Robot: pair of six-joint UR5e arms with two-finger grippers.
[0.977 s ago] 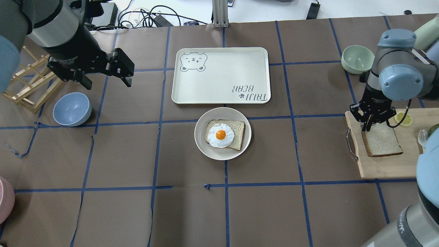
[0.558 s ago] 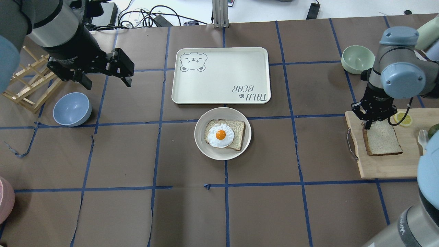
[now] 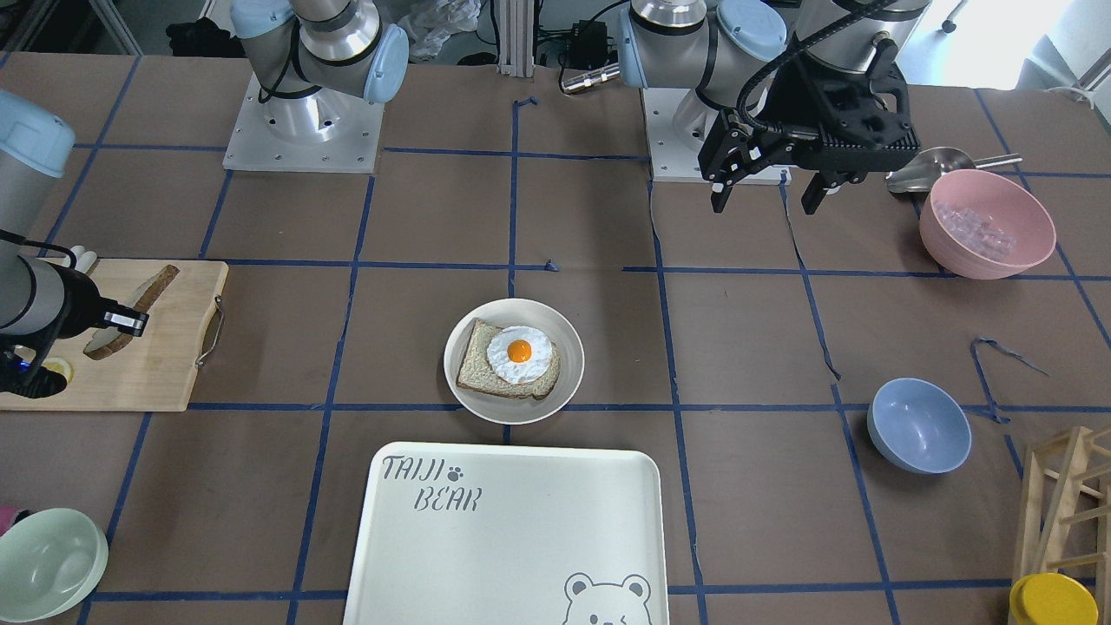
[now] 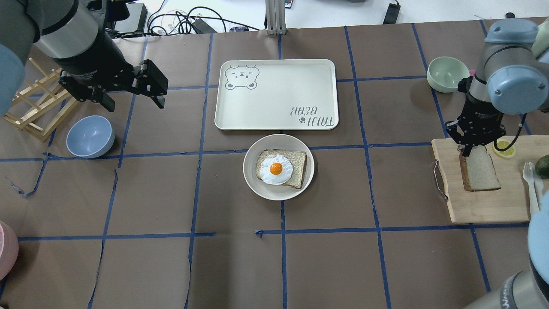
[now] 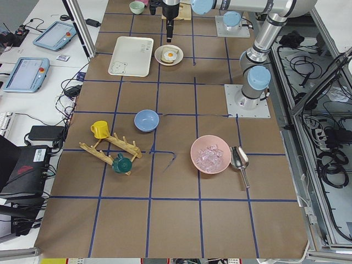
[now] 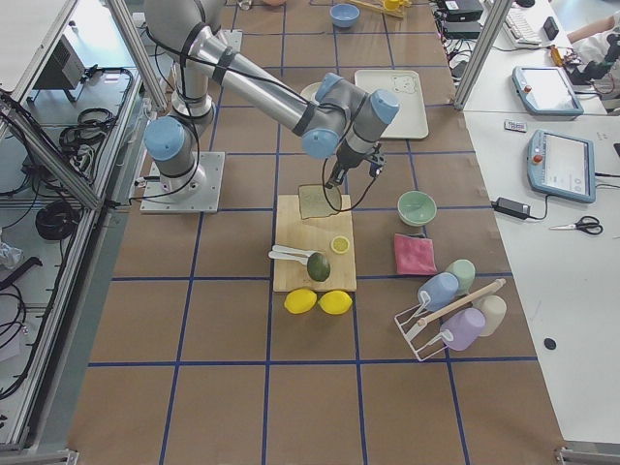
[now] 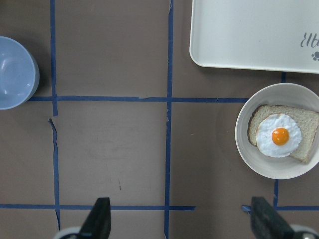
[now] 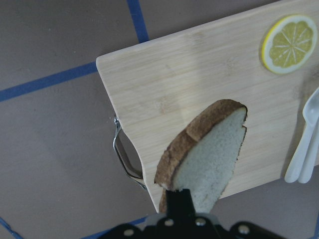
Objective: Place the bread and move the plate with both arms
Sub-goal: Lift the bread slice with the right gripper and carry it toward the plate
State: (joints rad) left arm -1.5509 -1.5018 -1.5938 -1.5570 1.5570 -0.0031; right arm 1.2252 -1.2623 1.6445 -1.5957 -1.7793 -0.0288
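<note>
The bread [image 4: 479, 171] is a plain slice with a brown crust. My right gripper [image 4: 470, 150] is shut on one edge of it and holds it steeply tilted over the wooden cutting board [image 4: 484, 208]. It also shows in the right wrist view [image 8: 209, 149] and in the front view [image 3: 156, 286]. The round off-white plate [image 4: 248, 169] sits mid-table and holds the egg-topped slice [image 4: 276, 168]. My left gripper [image 4: 135, 105] is open and empty, high over the table's left, far from the plate [image 7: 244, 144].
The white bear-print tray [image 4: 276, 94] lies just behind the plate. A blue bowl [image 4: 90, 136] and a wooden rack [image 4: 34, 107] are at the left. A green bowl [image 4: 447, 74] is behind the board. A lemon slice [image 4: 504, 149] and spoons lie on the board.
My right gripper has risen and shifted slightly back and right with the bread, tipping the slice from nearly flat to steeply tilted. The left arm has not moved.
</note>
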